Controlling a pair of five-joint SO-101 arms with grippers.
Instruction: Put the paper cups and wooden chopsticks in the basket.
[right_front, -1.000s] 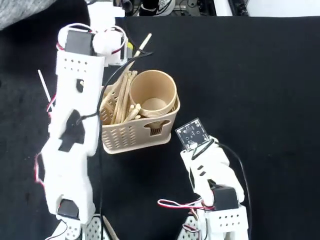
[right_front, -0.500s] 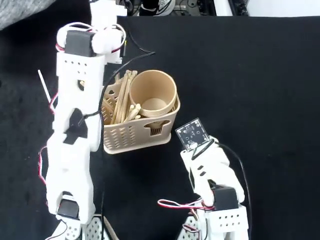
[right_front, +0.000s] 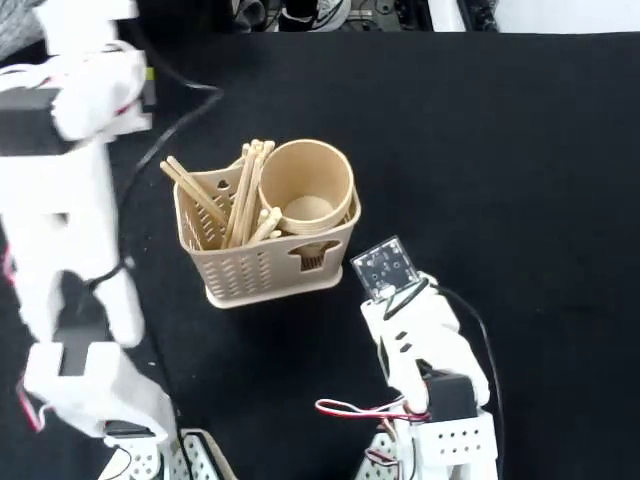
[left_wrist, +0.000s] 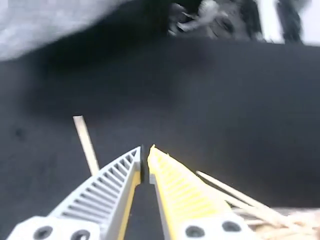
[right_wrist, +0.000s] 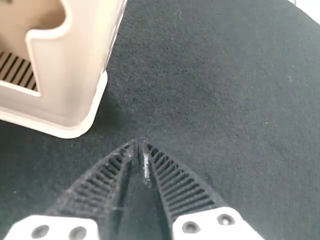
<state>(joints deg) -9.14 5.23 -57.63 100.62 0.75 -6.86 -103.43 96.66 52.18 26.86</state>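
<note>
A beige slotted basket (right_front: 262, 265) stands mid-table. A stack of paper cups (right_front: 305, 180) sits upright in its right half, and several wooden chopsticks (right_front: 240, 195) lean in its left half. My left gripper (left_wrist: 146, 148) is shut on nothing and hangs above the black cloth to the left of the basket. One loose chopstick (left_wrist: 86, 144) lies on the cloth just beyond its tips. The left arm (right_front: 70, 200) rises tall at the table's left. My right gripper (right_wrist: 139, 146) is shut and empty, low over the cloth beside the basket's corner (right_wrist: 65, 75).
Black cloth (right_front: 500, 150) covers the table, with wide free room to the right of the basket. Cables and dark gear (right_front: 330, 12) lie past the far edge. A grey cloth (left_wrist: 50, 25) sits at the far left corner.
The left arm has pulled back from the basket's far-left corner, rising and swinging left. Chopsticks it carried now lean in the basket's left end. The right arm has kept still.
</note>
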